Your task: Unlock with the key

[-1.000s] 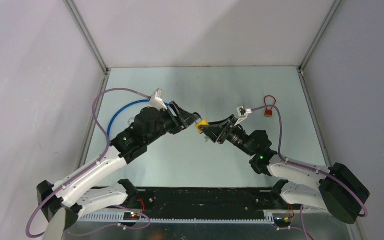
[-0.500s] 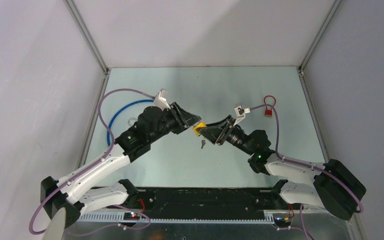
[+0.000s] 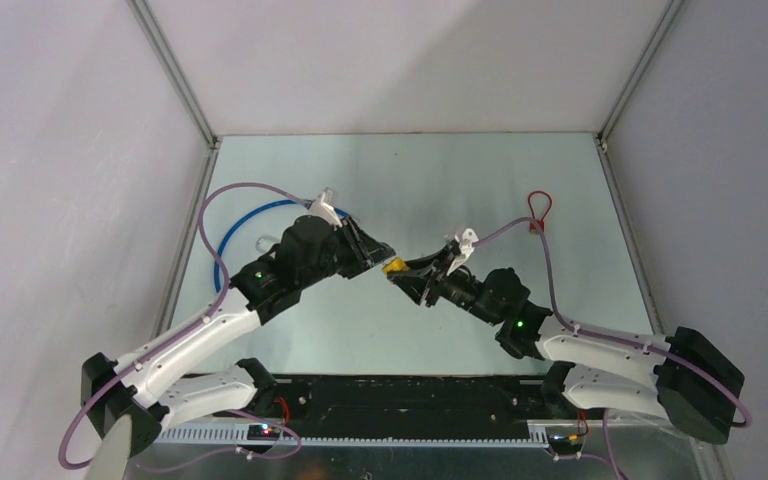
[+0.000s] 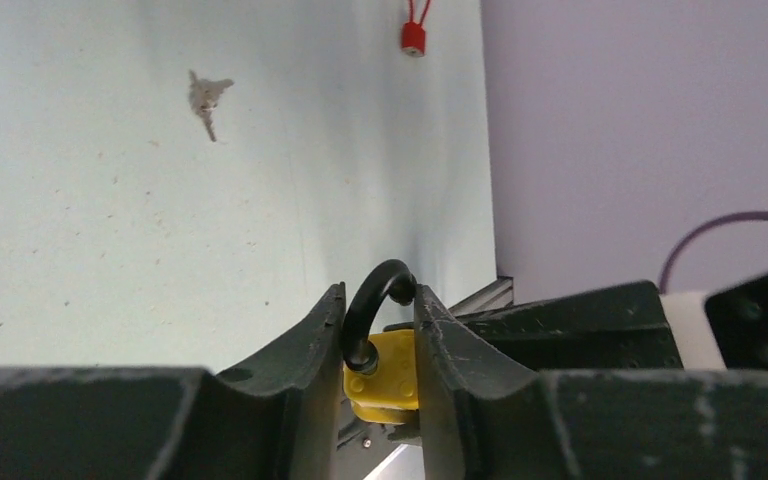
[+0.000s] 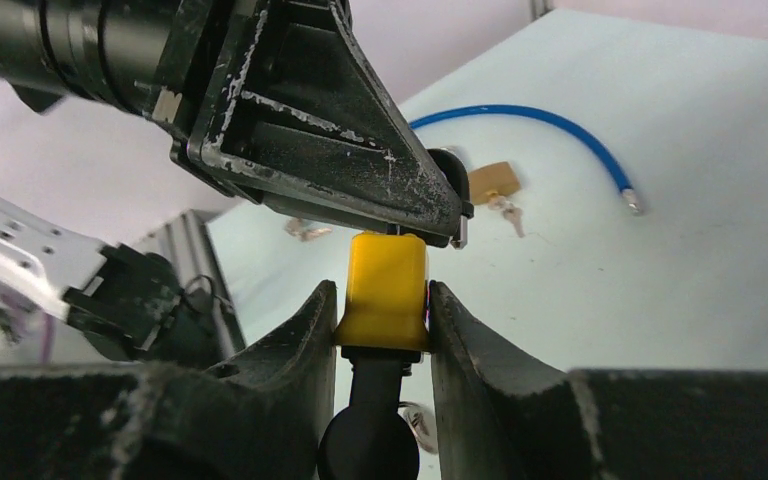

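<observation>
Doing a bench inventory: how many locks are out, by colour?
Yellow padlock: 1
Red lock: 1
Brass padlock: 1
Total: 3

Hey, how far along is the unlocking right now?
Done: the padlock is picked up, with the left gripper shut on its shackle and the right gripper on its yellow body. In hand: what looks like a black key head sticks out of the base. Left: no more unlocking, it seems; the shackle's free end is out of the body, so it looks open.
</observation>
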`<state>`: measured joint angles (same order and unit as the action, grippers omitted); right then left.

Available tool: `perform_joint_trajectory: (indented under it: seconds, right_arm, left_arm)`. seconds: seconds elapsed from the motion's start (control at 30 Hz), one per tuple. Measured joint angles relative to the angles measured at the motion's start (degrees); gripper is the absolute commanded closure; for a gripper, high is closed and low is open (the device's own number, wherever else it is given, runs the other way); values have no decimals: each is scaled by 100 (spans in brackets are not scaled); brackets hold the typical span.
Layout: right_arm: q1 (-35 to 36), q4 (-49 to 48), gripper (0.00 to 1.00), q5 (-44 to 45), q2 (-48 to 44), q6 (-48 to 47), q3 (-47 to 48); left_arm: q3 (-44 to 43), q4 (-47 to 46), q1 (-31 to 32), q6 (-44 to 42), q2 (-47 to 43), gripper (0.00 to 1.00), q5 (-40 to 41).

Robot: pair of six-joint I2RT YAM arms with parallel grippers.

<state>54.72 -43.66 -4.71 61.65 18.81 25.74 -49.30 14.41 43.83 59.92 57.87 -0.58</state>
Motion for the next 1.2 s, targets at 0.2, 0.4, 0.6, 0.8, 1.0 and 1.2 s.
perform_joint_trajectory:
  seconds: [0.2, 0.4, 0.6, 0.8, 1.0, 1.2]
  right_arm:
    - [636, 627, 100, 1003, -81, -1241, 46]
    - [1517, 870, 100, 2404, 160, -2879, 52]
    - [2350, 328, 100, 3862, 1086, -4697, 190]
    - [2874, -1099, 100, 4996, 2420, -6725, 321]
    - [3088, -2555, 100, 5549, 3539, -8441, 452]
    - [3139, -3040, 100, 5493, 3414, -8664, 522]
  left_arm:
    - [-28, 516, -125, -37, 151, 99, 59]
    - [-120, 686, -129, -39, 643, 100, -136]
    - [-181, 914, -166, -7, 925, 100, -162]
    - [-229, 1032, -240, 72, 1167, 100, -203]
    - [-258, 1054, -337, 109, 1340, 77, -278]
    - [-271, 1025, -341, 111, 1325, 30, -463]
